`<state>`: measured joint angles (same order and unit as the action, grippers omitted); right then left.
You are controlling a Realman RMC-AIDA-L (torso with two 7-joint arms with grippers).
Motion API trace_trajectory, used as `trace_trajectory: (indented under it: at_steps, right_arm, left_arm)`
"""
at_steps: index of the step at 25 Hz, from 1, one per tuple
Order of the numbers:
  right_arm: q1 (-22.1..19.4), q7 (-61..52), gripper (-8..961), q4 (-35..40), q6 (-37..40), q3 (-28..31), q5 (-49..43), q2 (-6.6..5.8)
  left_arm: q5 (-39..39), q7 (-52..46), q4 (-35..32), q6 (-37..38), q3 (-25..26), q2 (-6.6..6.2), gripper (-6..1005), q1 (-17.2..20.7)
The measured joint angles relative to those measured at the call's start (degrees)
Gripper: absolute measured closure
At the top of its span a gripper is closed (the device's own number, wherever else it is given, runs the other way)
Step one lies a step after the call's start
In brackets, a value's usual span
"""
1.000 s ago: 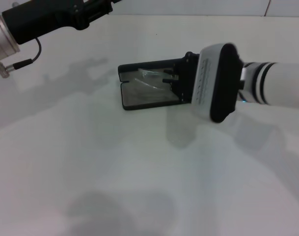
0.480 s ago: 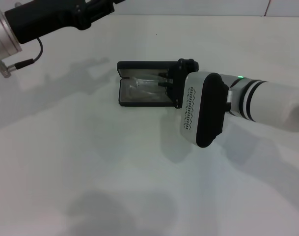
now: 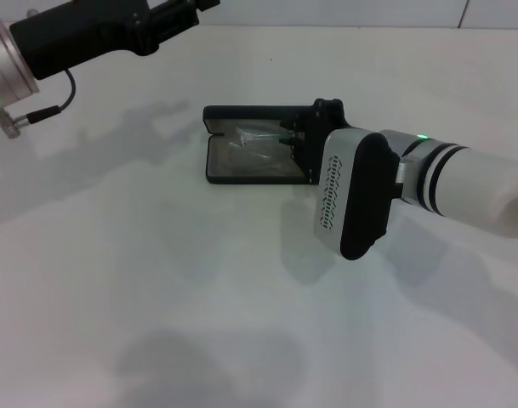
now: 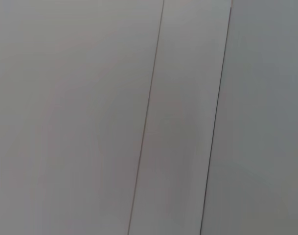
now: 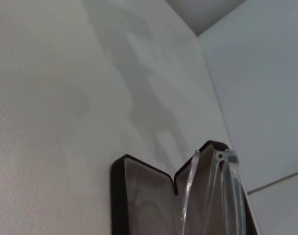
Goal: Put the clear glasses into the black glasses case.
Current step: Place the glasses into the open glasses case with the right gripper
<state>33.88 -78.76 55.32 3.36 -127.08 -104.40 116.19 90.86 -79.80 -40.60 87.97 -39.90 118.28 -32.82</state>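
Barely shifted since before, right gripper (image 3: 286, 140) pinches the clear glasses (image 3: 254, 138) over the felt-lined, oblong black glasses case (image 3: 241, 167).

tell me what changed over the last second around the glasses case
The right gripper turned slightly at the right end of the open black glasses case, keeping the clear glasses over the grey lining. The case also turned from skewed to roughly square with the table edge. The glasses are not visibly released. The left gripper stayed parked, raised at far left.
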Motion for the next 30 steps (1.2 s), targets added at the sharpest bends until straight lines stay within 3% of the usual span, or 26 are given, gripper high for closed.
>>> trace_trajectory:
  at_steps: [23,28,30]
  right_arm:
    - [-1.82,0.57,691,0.06,-4.49,-2.10,0.44,0.00]
    - [-2.96,0.48,687,2.25,-1.62,-1.62,0.96,0.00]
    - [-3.21,0.48,607,3.08,0.84,-0.79,1.12,0.00]
  left_arm:
    - [0.08,-0.24,0.00,0.10,-1.41,0.46,499,0.27]
    - [0.09,-0.18,-0.03,0.14,-1.41,0.47,498,0.43]
    - [0.10,-0.14,-0.06,0.18,-1.41,0.47,498,0.49]
